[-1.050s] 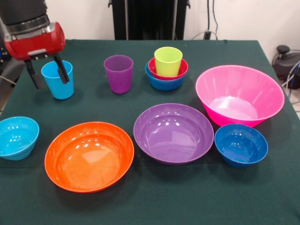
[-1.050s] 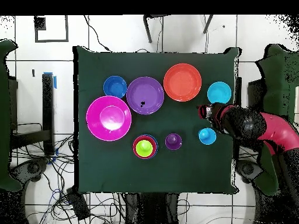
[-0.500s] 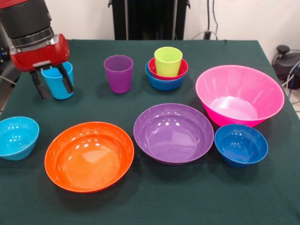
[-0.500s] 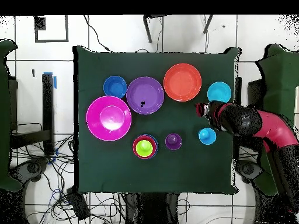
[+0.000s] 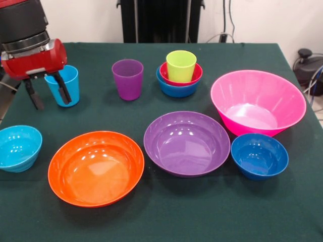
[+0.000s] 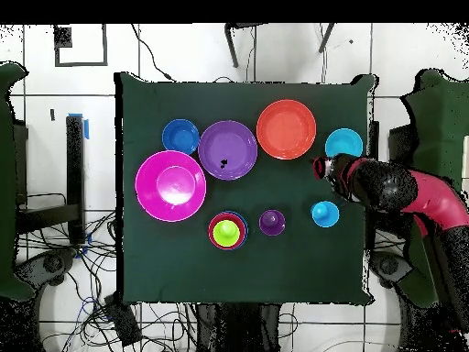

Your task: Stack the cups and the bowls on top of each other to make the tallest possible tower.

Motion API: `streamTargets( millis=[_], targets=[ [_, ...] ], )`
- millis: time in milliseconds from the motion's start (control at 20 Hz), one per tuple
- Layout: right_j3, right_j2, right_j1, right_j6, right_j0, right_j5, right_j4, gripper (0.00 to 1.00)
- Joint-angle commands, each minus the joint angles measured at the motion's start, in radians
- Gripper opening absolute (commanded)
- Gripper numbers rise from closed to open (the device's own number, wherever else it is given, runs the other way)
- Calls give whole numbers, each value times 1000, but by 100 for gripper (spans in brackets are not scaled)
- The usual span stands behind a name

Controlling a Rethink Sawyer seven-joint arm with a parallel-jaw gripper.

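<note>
Gripper: the gripper [image 5: 46, 93] is seen at the left of the front view, under the red and black arm [image 5: 28, 38]. Its two dark fingers [image 5: 63, 89] are spread apart and nothing is held between them. One finger is seen in front of the light blue cup [image 5: 66, 84], the other stands to the left of it, over the cloth.
Light blue cup: it stands upright on the green table [image 5: 151, 201], near the left edge, behind the gripper. Whether it is touched by the finger cannot be told.
Purple cup: the purple cup [image 5: 127, 79] stands upright, alone, between the light blue cup and the tower.
Tower: the tower [image 5: 179, 75] is placed at the far middle of the table. A blue bowl is at the bottom, a red bowl is nested in it, and the lime green cup [image 5: 181, 65] is set upright in the red bowl.
Cyan bowl: the cyan bowl [image 5: 17, 147] is not on the tower; it rests on the table at the left edge, in front of the gripper.
Orange bowl: the orange bowl [image 5: 96, 167] lies at the front left, just beside the purple bowl [image 5: 186, 142].
Pink bowl: the pink bowl [image 5: 258, 102] is at the right and is the biggest.
Dark blue bowl: the dark blue bowl [image 5: 259, 156] is placed in front of the pink bowl, very close to it.
Overhead view: the arm is seen coming in from the right side, with its end between the cyan bowl and the light blue cup.
</note>
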Motion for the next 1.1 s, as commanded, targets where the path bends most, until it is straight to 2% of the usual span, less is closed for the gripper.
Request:
streamTargets(
  millis=[50,350,550,800,1100],
  targets=[
    [-43,-61,-17,-62,68,38,-20,100],
    [8,-151,-98,212,116,-106,-22,100],
    [-18,-247,-116,382,177,-143,18,100],
    [-63,-363,-110,529,232,-187,75,100],
    [-43,-455,-137,647,261,-236,118,100]
  ],
)
